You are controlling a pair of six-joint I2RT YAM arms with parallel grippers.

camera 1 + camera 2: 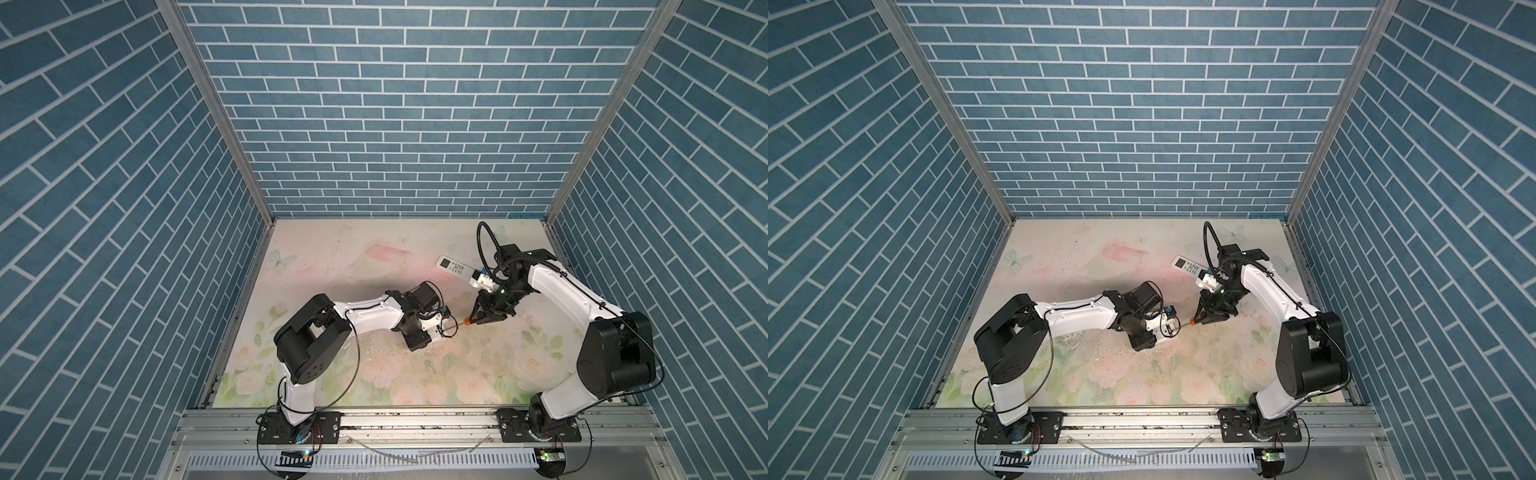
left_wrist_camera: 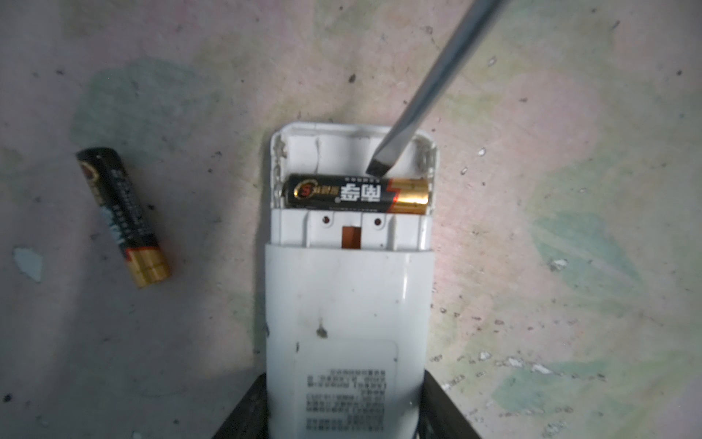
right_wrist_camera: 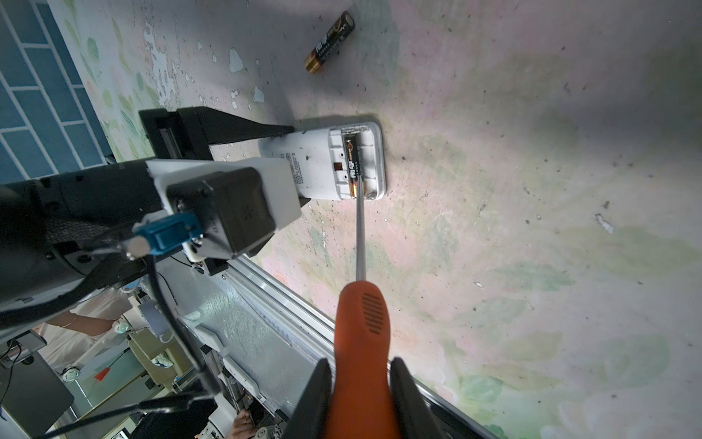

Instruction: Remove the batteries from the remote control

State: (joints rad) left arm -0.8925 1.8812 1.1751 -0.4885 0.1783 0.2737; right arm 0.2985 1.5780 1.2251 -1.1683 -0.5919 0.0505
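Observation:
My left gripper (image 2: 345, 378) is shut on the white remote control (image 2: 347, 304), which lies back-up on the table with its battery bay uncovered. One black-and-gold battery (image 2: 357, 194) sits in the bay; the slot beside it is bare. A second battery (image 2: 123, 216) lies loose on the table beside the remote, also seen in the right wrist view (image 3: 329, 41). My right gripper (image 3: 361, 365) is shut on the orange handle of a screwdriver (image 3: 362, 334). Its flat tip (image 2: 378, 167) rests in the bare slot, touching the seated battery's edge. In both top views the two grippers (image 1: 446, 330) (image 1: 478, 318) meet mid-table.
Another white remote (image 1: 455, 267), face up with a display, lies at the back right next to the right arm. Blue brick walls (image 1: 374, 124) close three sides. An aluminium rail (image 1: 415, 419) runs along the front. The floral table top (image 1: 353, 257) is chipped and speckled.

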